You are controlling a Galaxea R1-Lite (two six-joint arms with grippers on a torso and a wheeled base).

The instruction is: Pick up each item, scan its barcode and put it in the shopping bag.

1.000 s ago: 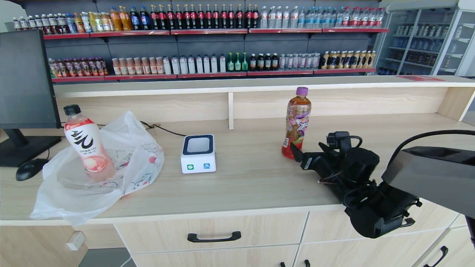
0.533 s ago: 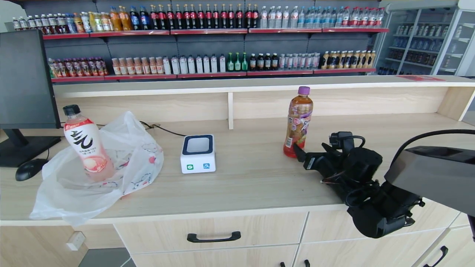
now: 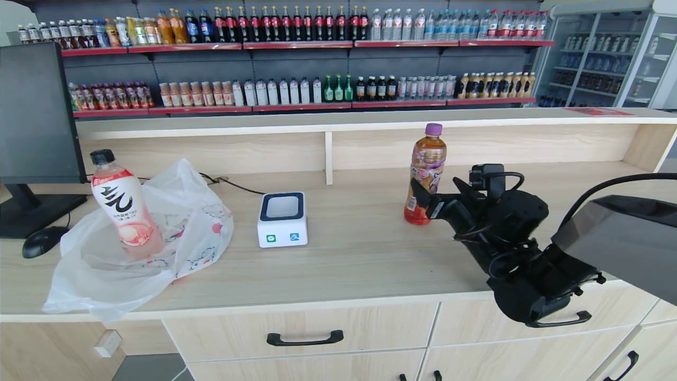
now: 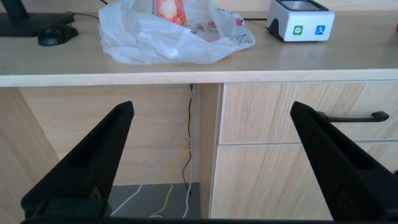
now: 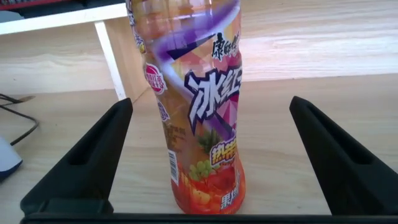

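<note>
On the counter (image 3: 359,259), the bottle (image 3: 426,169) stands just before the right tool (image 5: 211,106) — spread wide.

Monitor (image 3: 37,111): dark, at the surface's (image 3: 359,254) left end
Mouse (image 3: 42,241): black, beside the monitor's stand
Shelves (image 3: 296,45): lined with drinks (image 3: 275,24), behind
Drawer handle (image 3: 304,338): black, below

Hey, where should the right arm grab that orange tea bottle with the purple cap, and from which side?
Grip the orange tea bottle with the purple cap at its labelled middle, coming in level from the robot's side. It stands upright, round-bodied, and the open right pincer is lined up on it.
</note>
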